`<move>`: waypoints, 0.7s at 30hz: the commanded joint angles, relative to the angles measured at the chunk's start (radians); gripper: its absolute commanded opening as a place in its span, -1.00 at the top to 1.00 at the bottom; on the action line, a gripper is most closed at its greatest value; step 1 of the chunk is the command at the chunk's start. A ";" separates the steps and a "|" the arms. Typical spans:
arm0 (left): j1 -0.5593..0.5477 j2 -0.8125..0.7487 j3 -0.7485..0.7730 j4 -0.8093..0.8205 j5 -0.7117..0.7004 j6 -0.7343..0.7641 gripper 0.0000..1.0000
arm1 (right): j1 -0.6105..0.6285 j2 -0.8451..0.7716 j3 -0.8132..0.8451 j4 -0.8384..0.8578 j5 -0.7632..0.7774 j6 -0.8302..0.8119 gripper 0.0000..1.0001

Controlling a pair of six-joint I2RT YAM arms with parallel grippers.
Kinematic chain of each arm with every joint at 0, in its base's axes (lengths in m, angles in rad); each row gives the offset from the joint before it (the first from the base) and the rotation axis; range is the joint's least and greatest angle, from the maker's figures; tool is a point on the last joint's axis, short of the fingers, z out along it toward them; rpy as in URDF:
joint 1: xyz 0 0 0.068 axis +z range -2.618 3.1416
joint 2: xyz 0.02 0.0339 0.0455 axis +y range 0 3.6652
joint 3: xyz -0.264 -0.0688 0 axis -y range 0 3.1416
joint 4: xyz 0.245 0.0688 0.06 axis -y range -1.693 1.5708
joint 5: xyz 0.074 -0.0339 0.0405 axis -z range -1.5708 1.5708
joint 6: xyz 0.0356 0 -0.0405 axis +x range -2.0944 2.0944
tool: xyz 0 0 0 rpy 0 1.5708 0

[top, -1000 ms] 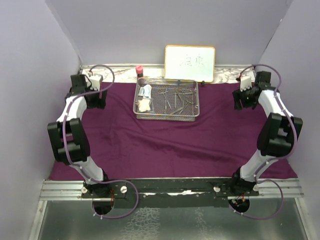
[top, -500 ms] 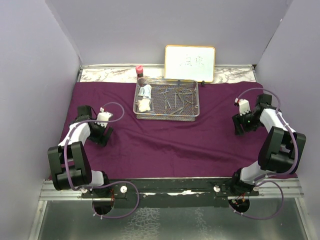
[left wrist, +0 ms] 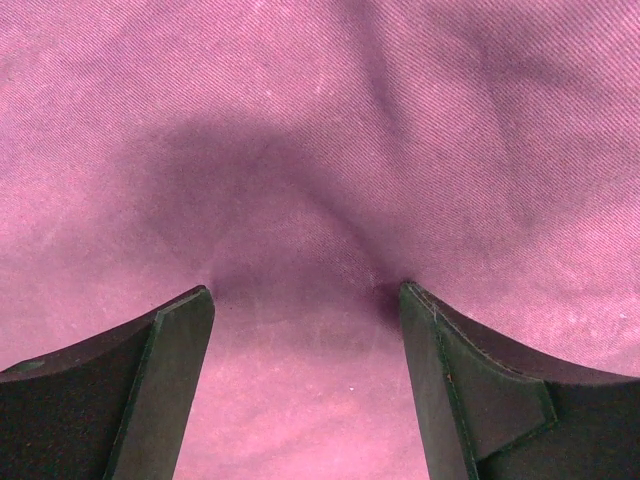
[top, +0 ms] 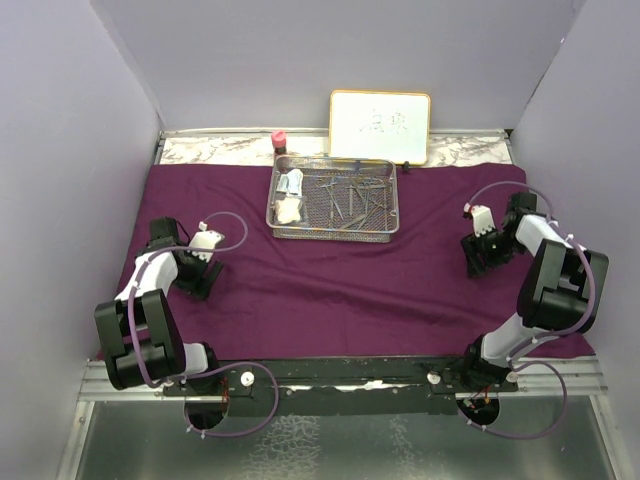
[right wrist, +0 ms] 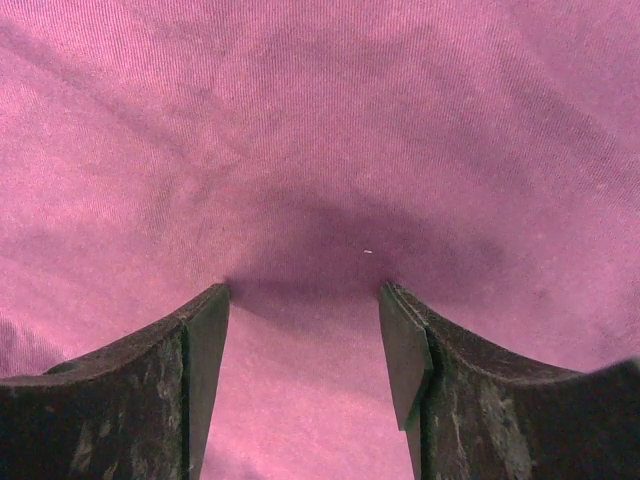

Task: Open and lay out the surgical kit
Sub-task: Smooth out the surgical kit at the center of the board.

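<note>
Purple cloth wrap lies spread; left gripper and right gripper stand with jaws apart, tips at the fabric (nothing pinched). Farther back sits the wire-mesh tray. Risk: a dragged fold shifts the tray and spills the steel instruments.

Mesh tray on spread purple cloth

Your passage: bare cloth between left tool and right tool. Mesh tray blocks rear centre; whiteboard, bottle just behind. Side walls hem both flanks.
</note>
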 commanded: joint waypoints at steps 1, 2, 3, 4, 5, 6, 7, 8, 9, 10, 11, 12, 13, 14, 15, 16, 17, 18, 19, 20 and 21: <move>0.021 0.036 -0.096 -0.085 -0.183 0.107 -0.54 | -0.005 0.025 0.042 -0.020 -0.002 -0.024 -0.23; 0.023 0.035 -0.098 -0.083 -0.191 0.112 -0.54 | -0.005 0.027 0.047 -0.026 -0.004 -0.029 -0.23; 0.022 0.033 -0.097 -0.084 -0.198 0.116 -0.54 | -0.005 0.030 0.050 -0.030 -0.004 -0.034 -0.23; 0.022 0.034 -0.095 -0.084 -0.203 0.120 -0.54 | -0.005 0.031 0.051 -0.033 -0.003 -0.040 -0.23; 0.022 0.037 -0.090 -0.084 -0.207 0.120 -0.53 | -0.005 0.034 0.053 -0.038 -0.003 -0.047 -0.23; 0.022 0.039 -0.080 -0.085 -0.211 0.117 -0.53 | -0.005 0.034 0.054 -0.044 -0.003 -0.054 -0.22; 0.023 0.042 -0.070 -0.086 -0.214 0.114 -0.52 | -0.005 0.035 0.055 -0.051 -0.004 -0.062 -0.22; 0.022 0.042 -0.061 -0.089 -0.213 0.113 -0.52 | -0.005 0.032 0.055 -0.060 -0.009 -0.072 -0.22; 0.022 0.041 -0.051 -0.092 -0.213 0.113 -0.51 | -0.005 0.028 0.055 -0.072 -0.017 -0.084 -0.22; 0.022 0.039 -0.041 -0.095 -0.210 0.114 -0.51 | -0.005 0.021 0.053 -0.085 -0.024 -0.095 -0.22; 0.022 0.036 -0.030 -0.100 -0.202 0.112 -0.51 | -0.005 0.011 0.049 -0.094 -0.029 -0.102 -0.22; 0.022 0.030 -0.015 -0.106 -0.193 0.107 -0.51 | -0.005 -0.003 0.045 -0.100 -0.030 -0.110 -0.22; 0.022 0.026 -0.001 -0.117 -0.180 0.101 -0.51 | -0.005 -0.019 0.040 -0.108 -0.030 -0.119 -0.22; 0.023 0.020 0.017 -0.137 -0.165 0.097 -0.51 | -0.004 -0.036 0.034 -0.115 -0.028 -0.126 -0.22; 0.022 0.009 0.034 -0.157 -0.146 0.095 -0.51 | -0.005 -0.063 0.029 -0.123 -0.024 -0.133 -0.22; 0.022 -0.003 0.051 -0.177 -0.129 0.092 -0.51 | -0.005 -0.086 0.019 -0.127 -0.016 -0.137 -0.22; 0.021 -0.016 0.068 -0.194 -0.104 0.085 -0.51 | -0.005 -0.109 0.011 -0.130 -0.009 -0.143 -0.22; 0.021 -0.029 0.088 -0.208 -0.074 0.076 -0.51 | -0.005 -0.134 0.002 -0.134 -0.004 -0.148 -0.22; 0.020 -0.042 0.109 -0.223 -0.041 0.062 -0.51 | -0.005 -0.158 -0.006 -0.140 -0.003 -0.154 -0.22; 0.019 -0.052 0.130 -0.238 -0.003 0.048 -0.51 | -0.005 -0.178 -0.014 -0.148 -0.003 -0.158 -0.22; 0.017 -0.063 0.148 -0.248 0.035 0.029 -0.51 | -0.004 -0.197 -0.020 -0.158 -0.005 -0.165 -0.22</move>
